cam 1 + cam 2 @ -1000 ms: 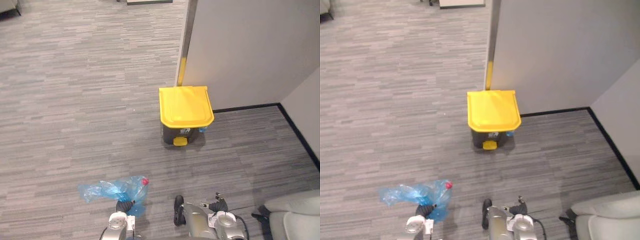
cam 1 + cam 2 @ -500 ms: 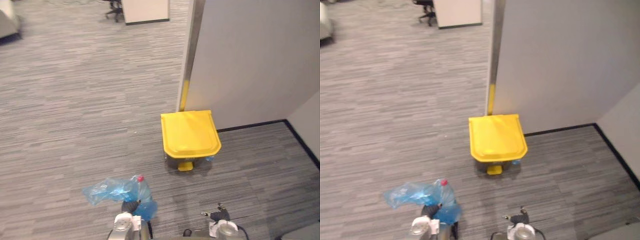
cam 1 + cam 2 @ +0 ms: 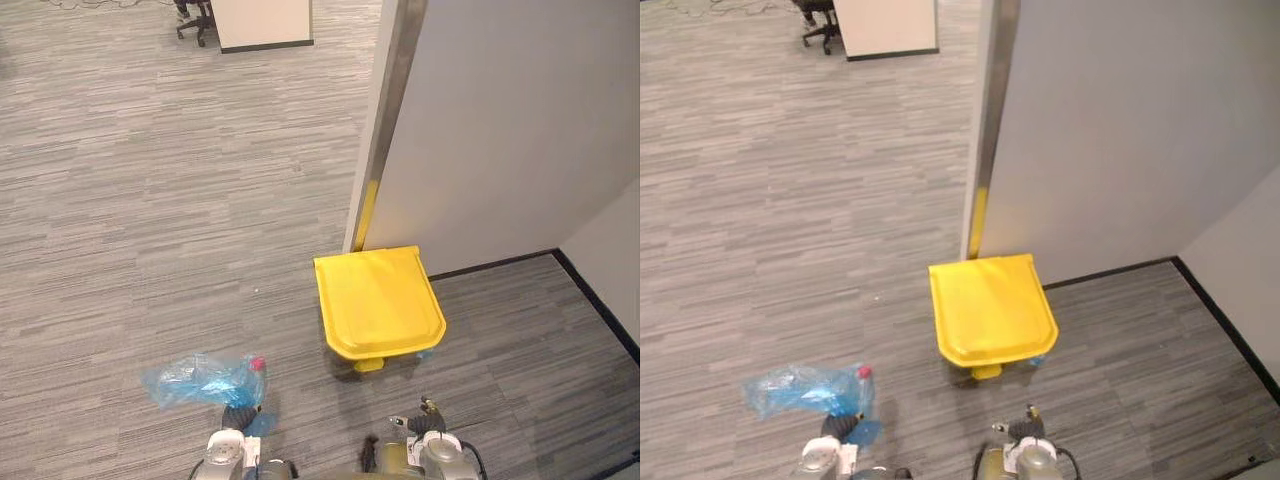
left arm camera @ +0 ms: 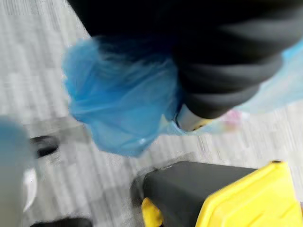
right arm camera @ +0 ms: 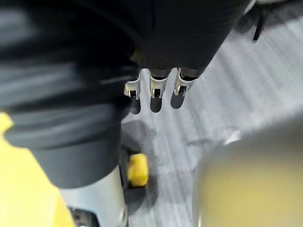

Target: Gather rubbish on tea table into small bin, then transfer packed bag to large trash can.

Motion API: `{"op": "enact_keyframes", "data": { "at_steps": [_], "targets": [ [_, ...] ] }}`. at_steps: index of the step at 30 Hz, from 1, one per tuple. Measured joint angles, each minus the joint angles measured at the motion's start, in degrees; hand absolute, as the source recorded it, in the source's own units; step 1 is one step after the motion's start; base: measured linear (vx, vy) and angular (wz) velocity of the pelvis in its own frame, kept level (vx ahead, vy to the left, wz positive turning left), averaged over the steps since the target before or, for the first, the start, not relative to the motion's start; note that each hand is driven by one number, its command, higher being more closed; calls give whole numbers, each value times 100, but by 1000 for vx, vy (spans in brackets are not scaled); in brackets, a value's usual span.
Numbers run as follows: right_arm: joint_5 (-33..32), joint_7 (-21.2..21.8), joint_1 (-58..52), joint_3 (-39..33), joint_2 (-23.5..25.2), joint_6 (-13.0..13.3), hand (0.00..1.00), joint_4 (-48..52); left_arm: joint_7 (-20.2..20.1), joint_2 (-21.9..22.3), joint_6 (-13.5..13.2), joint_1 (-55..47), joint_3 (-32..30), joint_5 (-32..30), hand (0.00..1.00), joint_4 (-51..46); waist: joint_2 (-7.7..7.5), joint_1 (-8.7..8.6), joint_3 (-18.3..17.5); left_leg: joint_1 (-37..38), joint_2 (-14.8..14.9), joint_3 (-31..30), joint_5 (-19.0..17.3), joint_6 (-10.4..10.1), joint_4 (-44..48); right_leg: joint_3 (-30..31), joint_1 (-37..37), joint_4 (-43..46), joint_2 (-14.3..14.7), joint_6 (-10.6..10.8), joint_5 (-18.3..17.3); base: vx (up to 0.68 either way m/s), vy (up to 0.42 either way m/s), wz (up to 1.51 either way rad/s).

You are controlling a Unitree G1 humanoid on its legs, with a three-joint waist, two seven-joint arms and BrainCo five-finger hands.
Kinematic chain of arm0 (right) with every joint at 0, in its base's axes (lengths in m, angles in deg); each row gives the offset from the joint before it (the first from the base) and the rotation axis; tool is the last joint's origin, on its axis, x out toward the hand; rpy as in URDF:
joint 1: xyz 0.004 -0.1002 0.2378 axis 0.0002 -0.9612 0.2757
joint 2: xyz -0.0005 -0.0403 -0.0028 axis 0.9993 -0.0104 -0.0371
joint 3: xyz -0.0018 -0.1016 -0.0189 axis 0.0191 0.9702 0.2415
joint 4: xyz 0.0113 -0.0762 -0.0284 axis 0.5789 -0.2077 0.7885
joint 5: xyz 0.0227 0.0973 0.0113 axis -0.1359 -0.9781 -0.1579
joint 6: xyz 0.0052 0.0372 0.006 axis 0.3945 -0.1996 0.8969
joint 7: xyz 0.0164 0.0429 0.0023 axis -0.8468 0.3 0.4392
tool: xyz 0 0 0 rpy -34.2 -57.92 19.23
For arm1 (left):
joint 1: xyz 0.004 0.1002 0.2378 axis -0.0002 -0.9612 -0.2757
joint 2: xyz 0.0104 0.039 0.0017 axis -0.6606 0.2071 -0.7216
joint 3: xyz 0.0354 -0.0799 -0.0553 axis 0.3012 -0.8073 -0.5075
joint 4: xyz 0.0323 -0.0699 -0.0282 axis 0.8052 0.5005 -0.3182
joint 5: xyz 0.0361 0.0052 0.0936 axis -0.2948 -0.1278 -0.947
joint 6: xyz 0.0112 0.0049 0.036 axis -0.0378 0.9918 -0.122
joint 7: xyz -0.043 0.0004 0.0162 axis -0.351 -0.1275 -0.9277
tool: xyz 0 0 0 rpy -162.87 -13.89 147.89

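My left hand [image 3: 238, 416] was closed on the bunched plastic of the blue bag [image 3: 198, 381]. The bag, with a red-capped bottle [image 3: 256, 365] inside, showed just ahead of it. My right hand [image 3: 430, 424] hung empty, fingers [image 5: 155, 85] relaxed and pointing at the carpet [image 3: 150, 200]. The trash can [image 3: 380, 300] stood ahead with its yellow lid down, backed against the partition [image 3: 500, 130], with open carpet to its left.
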Motion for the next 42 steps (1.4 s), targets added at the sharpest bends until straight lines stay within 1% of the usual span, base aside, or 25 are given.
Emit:
{"op": "enact_keyframes", "data": {
  "at_steps": [2, 3, 5, 7, 8, 11, 12, 14, 19, 22, 26, 27, 32, 39, 42],
  "targets": [
    [0, 0, -11, -18, -38, 0, 0, -3, -5, 50, 0, -25, 1, -1, 100, 1, 51, -12, -23, 60, 64, -42, 22, -35, -76, 32, 101, -220, 96, -24, 71, 176, -57, -27],
    [-1, 0, -31, -36, -52, 1, 0, -3, -9, 63, 0, -18, 2, -2, 100, 54, 63, -63, -26, 139, 105, -64, 38, -62, -140, 43, 246, -447, 161, -47, 141, 140, -38, -18],
    [-1, 0, -65, -57, -64, 3, 0, -3, -14, 80, -1, 53, 2, -3, 100, 149, 55, -147, -33, 243, 116, -82, 67, -104, -164, 44, 499, -770, 194, -23, 250, 148, -5, -9],
    [-1, -1, -80, -56, -117, 5, 0, -4, -19, 94, 1, 90, 6, -7, 100, 234, 64, -161, -48, 292, 95, -82, 68, -104, -155, 115, 669, -1029, 193, 16, 370, 136, 94, -22],
    [-1, 2, -162, -56, -135, 11, 0, -4, -20, 85, 0, 111, 11, -14, 100, 291, 108, -161, -130, 282, -72, -113, 68, -105, -87, 175, 829, -1516, 61, 183, 685, 132, 172, -30],
    [-6, 2, -197, -54, -146, 13, 0, -3, -19, 75, 2, 86, 10, -16, 100, 359, 120, -157, -168, 266, -214, -131, 67, -105, 171, 193, 917, -1516, -100, 240, 751, 95, 133, -21],
    [-3, 2, -219, -51, -151, 11, 0, -3, -18, 74, 5, 64, 11, -17, 100, 400, 125, -157, -216, 192, -253, -165, 67, -105, 340, 191, 943, -1517, -161, 307, 810, 29, 52, -9],
    [-1, 2, -227, -52, -148, 10, 0, -4, -13, 45, 5, 68, 24, -16, 100, 424, 140, -154, -290, 157, -290, -231, 67, -105, 362, 161, 920, -1516, -196, 325, 868, 43, 62, 3],
    [0, 5, -178, -52, -37, 5, 0, -30, -3, -284, 6, 124, 92, -19, 100, 427, -9, -162, -302, 78, -361, -349, 66, -103, 336, 99, 779, -1404, -266, 324, 868, 39, 28, 12],
    [0, 5, -176, -54, -37, 5, 0, -30, -4, -344, 6, 91, 93, -18, 100, 427, -17, -162, -302, 89, -351, -360, 67, -103, 335, 98, 774, -1287, -266, 326, 866, 11, -3, 2],
    [0, 5, -171, -54, -18, 4, 0, -30, -13, -351, 6, 85, 110, -18, 100, 426, -53, -162, -307, 87, -356, -361, 67, -103, 335, 97, 708, -1171, -272, 346, 848, 2, -9, 0],
    [0, 5, -168, -55, -18, 5, 0, -30, -14, -351, 6, 88, 140, -17, 100, 426, -61, -164, -307, 101, -355, -363, 67, -103, 336, 94, 699, -1102, -277, 397, 808, 4, -33, 4],
    [0, 5, -170, -55, 8, 5, 0, -30, -15, -356, 6, 85, 216, -19, 100, 426, -132, -166, -292, 175, -350, -378, 67, -103, 329, 88, 703, -945, -285, 449, 689, -2, -39, 1],
    [6, 6, -170, -59, 10, 5, 0, -43, -18, -356, 6, 81, 261, -32, 100, 426, -161, -174, -279, 174, -330, -409, 67, -103, 217, 14, 692, -1011, -257, 433, 672, -27, -43, 2],
    [24, 7, -168, -54, 13, 4, 0, -122, -16, -358, 6, 75, 260, -33, 100, 426, -197, -170, -287, 176, -345, -401, 67, -103, 85, 16, 688, -1141, -249, 428, 675, -58, -30, -2]
  ]
}}
